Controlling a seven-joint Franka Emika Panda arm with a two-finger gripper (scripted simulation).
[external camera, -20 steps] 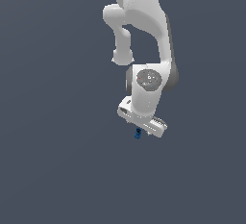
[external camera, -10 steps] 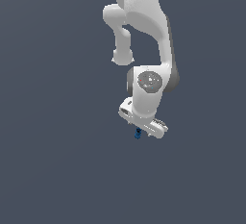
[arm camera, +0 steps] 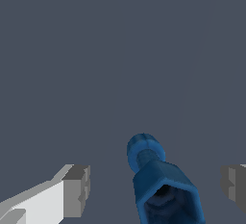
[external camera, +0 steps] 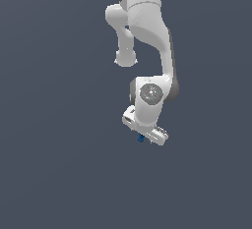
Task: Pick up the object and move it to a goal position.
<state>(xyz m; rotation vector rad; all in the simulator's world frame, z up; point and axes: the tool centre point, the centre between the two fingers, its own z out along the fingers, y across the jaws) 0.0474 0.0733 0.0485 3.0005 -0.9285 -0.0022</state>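
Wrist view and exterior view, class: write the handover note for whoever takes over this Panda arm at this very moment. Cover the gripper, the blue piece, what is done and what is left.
Gripper: open. In the wrist view the grey finger pads stand well apart, and neither touches the piece.
Blue piece: small, dark blue and knobbly, sitting between the fingers, nearer neither pad by much. In the exterior view it shows just under the gripper as a blue speck.
Done: the gripper is lined up around the piece.
Left: close on the piece, lift it and carry it to the goal. No goal marker is visible in either view.
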